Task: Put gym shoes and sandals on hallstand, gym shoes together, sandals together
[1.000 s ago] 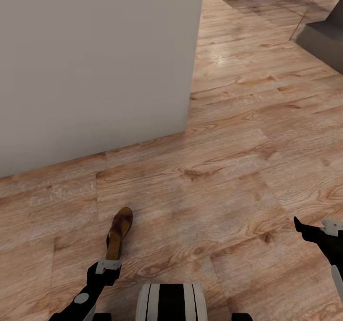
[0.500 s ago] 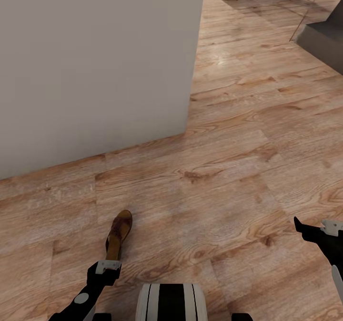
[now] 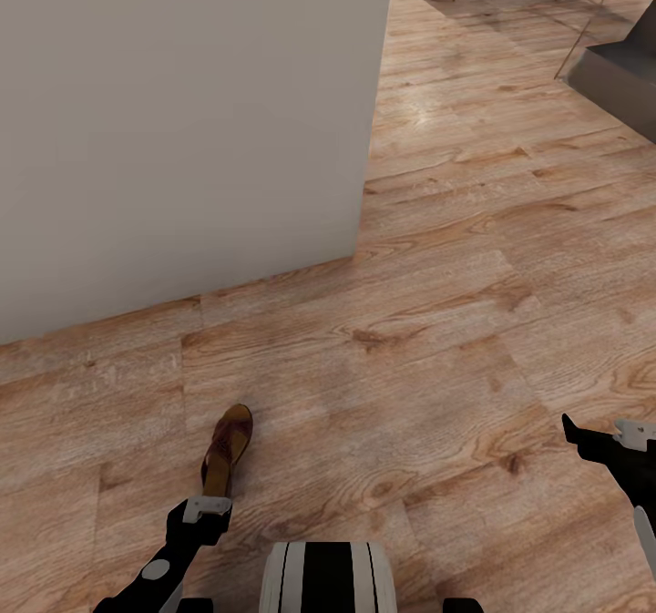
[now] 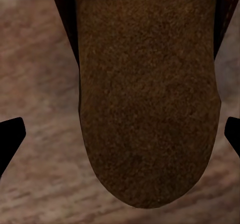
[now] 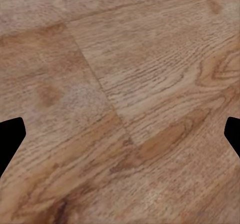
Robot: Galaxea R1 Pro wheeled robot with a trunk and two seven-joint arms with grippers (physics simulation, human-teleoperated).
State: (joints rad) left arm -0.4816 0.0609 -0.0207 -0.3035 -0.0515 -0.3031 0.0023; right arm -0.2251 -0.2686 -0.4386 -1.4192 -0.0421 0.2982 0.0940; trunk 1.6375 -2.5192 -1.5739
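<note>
1 sandal (image 3: 227, 450) lies on the corridor floor (image 3: 437, 340), just ahead of the left end effector (image 3: 206, 509), whose fingers are spread wide above its heel. The right end effector (image 5: 120, 134), also spread, hangs over bare planks.

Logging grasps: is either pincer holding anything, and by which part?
Nothing is held: both pincers are open, the left hovering over the flat brown leather sandal's heel.
</note>
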